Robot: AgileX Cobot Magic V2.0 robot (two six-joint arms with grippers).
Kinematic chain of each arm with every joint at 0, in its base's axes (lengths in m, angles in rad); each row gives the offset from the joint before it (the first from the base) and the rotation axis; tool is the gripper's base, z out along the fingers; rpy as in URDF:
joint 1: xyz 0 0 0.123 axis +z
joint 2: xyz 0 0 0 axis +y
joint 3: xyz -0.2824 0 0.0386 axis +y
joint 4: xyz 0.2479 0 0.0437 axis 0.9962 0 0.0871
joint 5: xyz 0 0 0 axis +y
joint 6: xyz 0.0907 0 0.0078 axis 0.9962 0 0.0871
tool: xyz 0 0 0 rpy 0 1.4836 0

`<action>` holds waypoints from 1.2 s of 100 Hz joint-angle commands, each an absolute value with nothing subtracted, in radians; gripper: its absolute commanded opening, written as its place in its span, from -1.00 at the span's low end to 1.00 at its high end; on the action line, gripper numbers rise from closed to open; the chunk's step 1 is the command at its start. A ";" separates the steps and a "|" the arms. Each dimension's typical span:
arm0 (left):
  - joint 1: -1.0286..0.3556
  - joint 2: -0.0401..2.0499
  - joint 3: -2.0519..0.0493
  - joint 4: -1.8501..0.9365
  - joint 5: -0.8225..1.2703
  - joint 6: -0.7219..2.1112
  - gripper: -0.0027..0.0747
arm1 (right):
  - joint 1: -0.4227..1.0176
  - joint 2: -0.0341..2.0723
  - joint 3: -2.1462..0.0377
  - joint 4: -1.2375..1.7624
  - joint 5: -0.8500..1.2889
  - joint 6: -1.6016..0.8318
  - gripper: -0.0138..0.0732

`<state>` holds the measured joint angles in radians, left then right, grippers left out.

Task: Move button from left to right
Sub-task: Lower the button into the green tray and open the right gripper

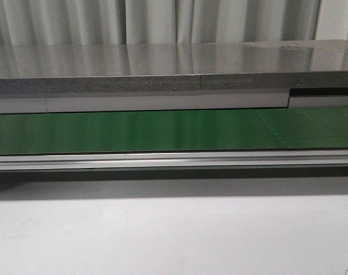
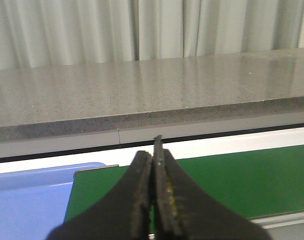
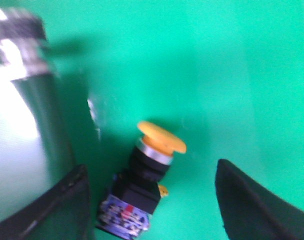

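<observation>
In the right wrist view the button (image 3: 142, 175) lies on its side on the green belt (image 3: 217, 65). It has a yellow-orange cap, a silver collar, a black body with a small yellow side detail and a blue-labelled base. My right gripper (image 3: 149, 200) is open, its two dark fingers (image 3: 252, 205) on either side of the button, not touching it. My left gripper (image 2: 153, 165) is shut and empty above the near edge of the green belt (image 2: 252, 180). Neither gripper nor the button shows in the front view.
A shiny metal rail (image 3: 27, 130) runs close beside the button. A blue tray (image 2: 27, 200) sits at the belt's end in the left wrist view. The front view shows the green belt (image 1: 162, 130), its aluminium rail (image 1: 174, 160), a grey counter (image 1: 162, 63) and a white table (image 1: 174, 235).
</observation>
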<state>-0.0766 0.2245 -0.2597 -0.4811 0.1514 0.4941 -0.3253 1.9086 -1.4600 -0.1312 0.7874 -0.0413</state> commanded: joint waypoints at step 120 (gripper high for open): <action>-0.084 0.232 -0.286 -0.487 0.082 0.493 -0.98 | 0.049 0.869 -0.718 0.000 0.244 -0.039 0.53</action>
